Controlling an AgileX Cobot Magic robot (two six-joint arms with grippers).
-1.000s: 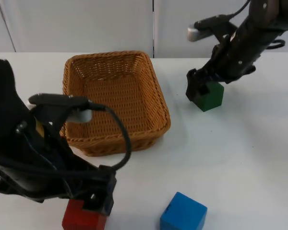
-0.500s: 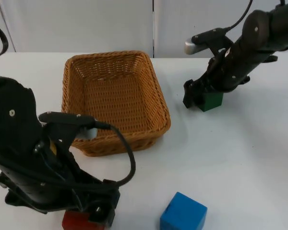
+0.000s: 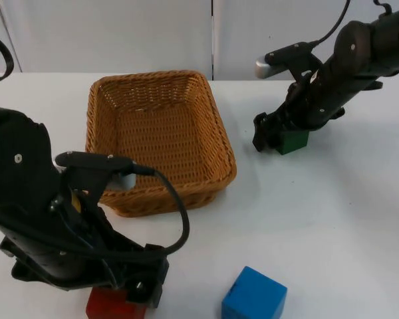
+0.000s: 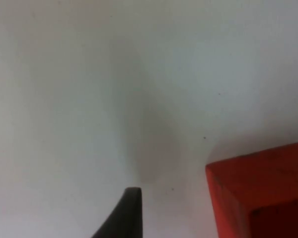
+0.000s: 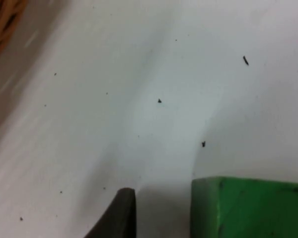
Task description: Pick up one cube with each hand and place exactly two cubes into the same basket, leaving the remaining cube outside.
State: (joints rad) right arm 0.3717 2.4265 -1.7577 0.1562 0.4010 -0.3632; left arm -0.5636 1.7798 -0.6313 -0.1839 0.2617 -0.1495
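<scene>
1. Lowered over the red cube (image 3: 114, 304) at the near edge of the table (image 3: 332, 212), the left gripper (image 3: 141, 292) sat almost where it was half a second earlier and well below its height of a second ago; red cube largely covered by the arm from above.
2. Seen from the left wrist: one black fingertip (image 4: 123, 214) on bare table, with the red cube (image 4: 260, 191) just beside it and not touching. The left fingers were spread, not closed on anything.
3. Dropped likewise onto the green cube (image 3: 293, 140), the right gripper (image 3: 267, 133) stood lower and closer than a second before, hardly shifted since half a second ago; cube sitting on the table to the right of the basket.
4. From the right wrist: one fingertip (image 5: 120, 213) beside the green cube (image 5: 249, 207), a narrow gap between them. The right fingers also spread.
5. Judged from this: both arms at the reach-and-grasp step, neither cube lifted yet, both resting on the table.
6. Unchanged across the frames: wicker basket (image 3: 221, 133) holding no cube, and the blue cube (image 3: 254, 294) at the near edge, apart from both grippers and likely the one to stay out.
7. Remaining: closing on each cube, lifting, carrying both to the basket.
</scene>
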